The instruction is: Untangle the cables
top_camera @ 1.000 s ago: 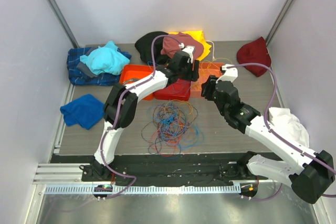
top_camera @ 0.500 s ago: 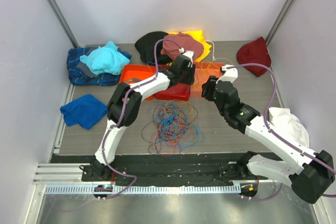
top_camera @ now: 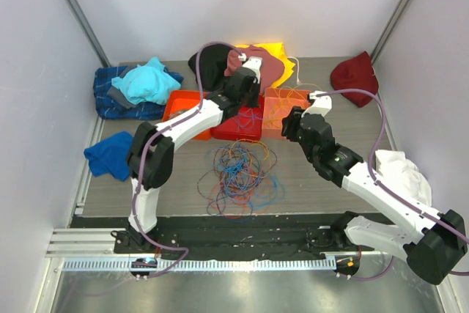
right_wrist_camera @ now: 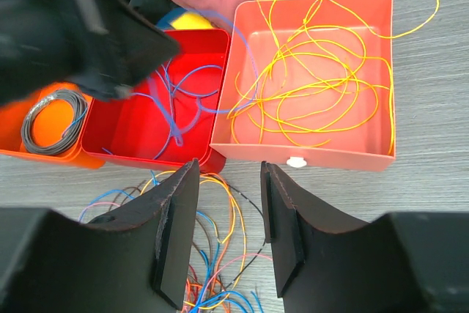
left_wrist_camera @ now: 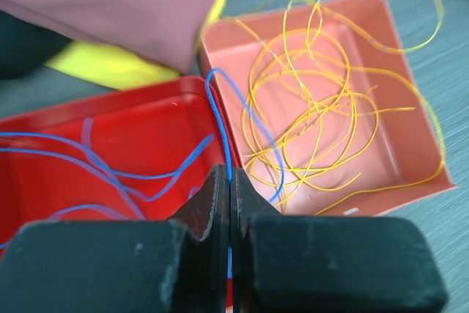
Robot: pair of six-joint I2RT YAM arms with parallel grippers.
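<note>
three trays sit side by side at the far middle of the grey counter [top_camera: 308, 192]: orange tray [top_camera: 178, 100] left, red tray [top_camera: 245, 128] middle, salmon tray [right_wrist_camera: 315, 157] right. behind them lie a black cloth [top_camera: 209, 64], a maroon cloth [top_camera: 265, 64] and a yellow cloth [top_camera: 284, 56]. far left, a cyan cloth [top_camera: 146, 82] tops a plaid cloth [top_camera: 108, 97]; a blue cloth [top_camera: 110, 155] lies nearer. a dark red cloth [top_camera: 354, 75] sits far right, and a white cloth [top_camera: 401, 170] near right.

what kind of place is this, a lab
Probably a robot lab cell: white walls box in a table, two robot arms sit on a metal rail at its near edge, and trays, cables and cloths look like practice props.
</note>
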